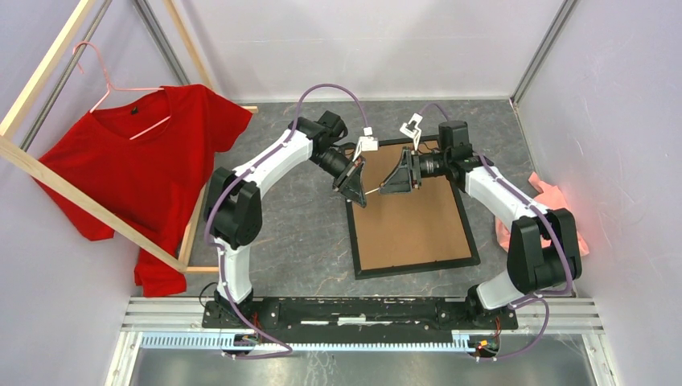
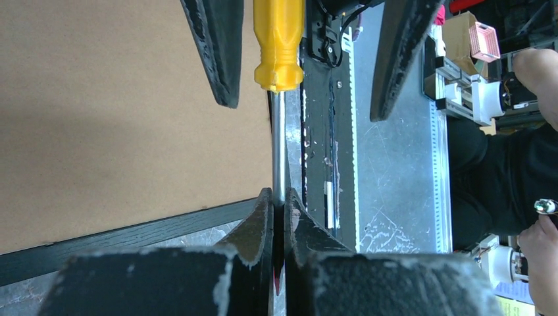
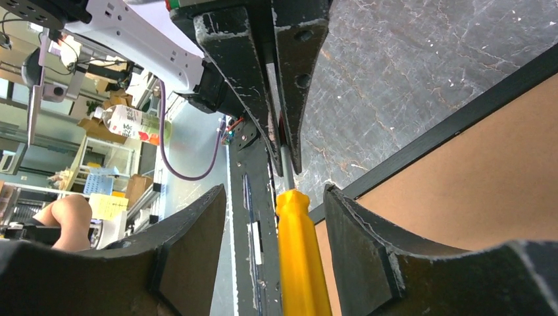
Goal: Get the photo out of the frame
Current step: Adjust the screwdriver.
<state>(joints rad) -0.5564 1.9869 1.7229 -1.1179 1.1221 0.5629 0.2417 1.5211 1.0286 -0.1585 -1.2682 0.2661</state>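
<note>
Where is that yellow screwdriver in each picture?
Top: the screwdriver is at the centre, a thin shaft between left gripper and right gripper.
Left wrist: middle, handle at the top, shaft pinched by the left gripper below.
Right wrist: bottom centre, handle between the right gripper's open fingers.
Shared landmark: the black frame edge.

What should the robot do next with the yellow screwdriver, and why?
Probably slide the right fingers back off the yellow handle. They stand open on both sides of it, while the left fingers pinch the screwdriver's metal shaft, so the left arm alone holds it.
</note>
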